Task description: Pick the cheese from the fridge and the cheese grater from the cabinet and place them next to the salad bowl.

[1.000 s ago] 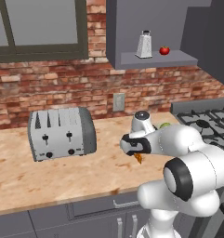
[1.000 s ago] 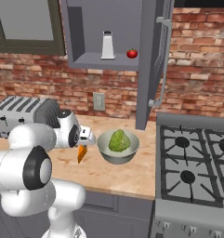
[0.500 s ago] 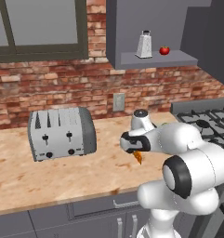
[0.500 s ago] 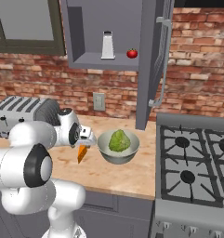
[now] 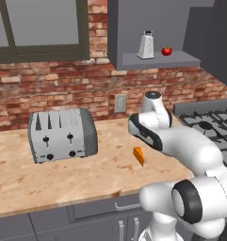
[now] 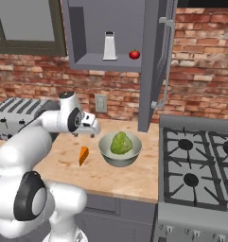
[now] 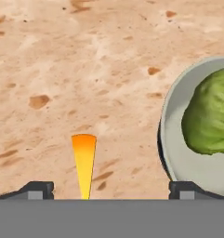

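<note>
So the cheese [image 6: 83, 155] is sitting upright on the surface [image 5: 63, 174], just beside the salad bowl [image 6: 120, 149] and not touching it, and nothing is gripping it. The hand [image 6: 90, 126] is being held above it with its fingers [image 7: 36, 190] spread wide, one on each side of the wedge and clear of it. That half of the job is looking done, so the step in hand is probably backing off: the hand is best lifted straight up so the wedge isn't being clipped or tipped into the bowl's rim. The bowl is carrying a clump of green leaves [image 7: 207, 120] and nothing else. Up in the cabinet [image 6: 94, 33], the cheese grater [image 6: 109, 46] is standing on the open shelf with a small red tomato [image 6: 134, 55] near it, and only the grater is wanted. A toaster [image 5: 63, 135] is parked well off to the side.
</note>
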You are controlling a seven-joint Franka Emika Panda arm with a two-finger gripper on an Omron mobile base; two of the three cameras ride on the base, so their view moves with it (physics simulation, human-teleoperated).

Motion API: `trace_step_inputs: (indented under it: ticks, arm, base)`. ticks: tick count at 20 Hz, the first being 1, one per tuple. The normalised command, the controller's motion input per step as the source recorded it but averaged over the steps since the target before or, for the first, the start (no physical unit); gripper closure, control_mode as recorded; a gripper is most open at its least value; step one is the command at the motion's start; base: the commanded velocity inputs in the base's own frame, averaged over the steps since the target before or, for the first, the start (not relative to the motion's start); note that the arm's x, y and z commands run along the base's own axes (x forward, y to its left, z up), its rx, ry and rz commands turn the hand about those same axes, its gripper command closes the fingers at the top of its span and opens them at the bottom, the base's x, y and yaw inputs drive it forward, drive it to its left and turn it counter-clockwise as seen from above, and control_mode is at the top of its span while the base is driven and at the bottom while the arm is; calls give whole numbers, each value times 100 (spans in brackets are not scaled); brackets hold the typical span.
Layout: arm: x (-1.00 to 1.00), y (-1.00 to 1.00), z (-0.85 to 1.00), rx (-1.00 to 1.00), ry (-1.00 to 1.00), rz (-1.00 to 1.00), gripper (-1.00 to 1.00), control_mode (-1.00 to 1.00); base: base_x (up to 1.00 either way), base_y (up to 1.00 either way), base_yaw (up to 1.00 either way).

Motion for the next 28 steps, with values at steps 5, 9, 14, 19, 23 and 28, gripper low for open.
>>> trace_step_inputs:
  ticks: [5, 9, 14, 19, 23, 28]
  arm:
    - [-54, -4, 81, 2, -20, 0, -100, -100]
    - [-64, -5, 67, 1, -26, 0, -100, -100]
    - [-44, -1, 74, 2, -25, -1, -100, -100]
    - [-27, -4, 85, 1, -18, 0, -100, -100]
    - [-9, -9, 93, 1, -12, 0, -100, -100]
    - [-22, -3, 93, 2, -14, 0, -100, -100]
  base:
    - [0, 0, 0]
    - [0, 0, 0]
    - [0, 0, 0]
    - [0, 0, 0]
    - [0, 0, 0]
    - [0, 0, 0]
